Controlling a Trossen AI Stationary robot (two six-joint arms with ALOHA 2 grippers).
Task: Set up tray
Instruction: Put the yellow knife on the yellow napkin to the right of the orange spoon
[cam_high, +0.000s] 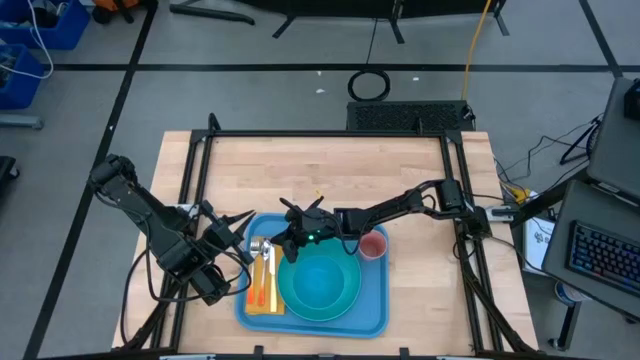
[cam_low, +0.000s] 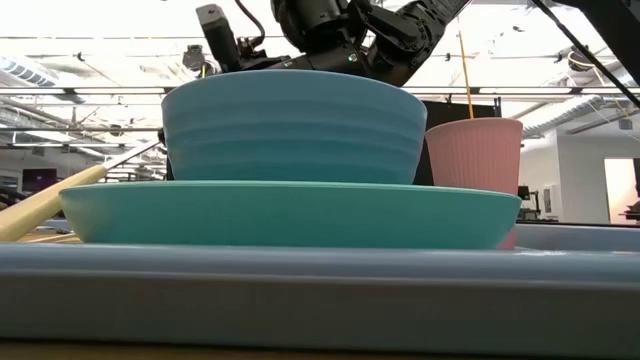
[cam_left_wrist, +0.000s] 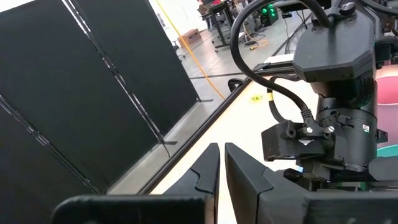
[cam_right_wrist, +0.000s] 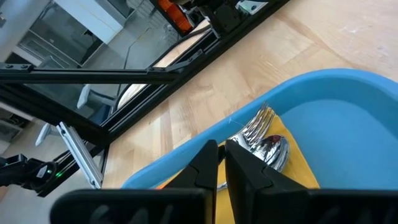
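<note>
The blue tray (cam_high: 372, 300) lies at the table's near edge. On it a turquoise bowl (cam_low: 290, 125) stands in a turquoise plate (cam_low: 290, 215), with a pink cup (cam_high: 372, 245) to the right at the far side. A yellow napkin (cam_high: 262, 290) on the tray's left part carries a fork (cam_right_wrist: 258, 121) and a spoon (cam_right_wrist: 273, 149). My right gripper (cam_right_wrist: 222, 163) is shut and hovers over the tray's far left corner, just short of the fork and spoon heads. My left gripper (cam_left_wrist: 221, 169) is shut, left of the tray, pointing at the right arm.
A black frame (cam_high: 330, 133) borders the wooden table (cam_high: 330, 175), whose far half is bare wood. A pale wooden handle (cam_low: 50, 205) slants up at the tray's left. Both arms crowd the tray's far left corner. Cables and a keyboard (cam_high: 600, 255) lie off the table to the right.
</note>
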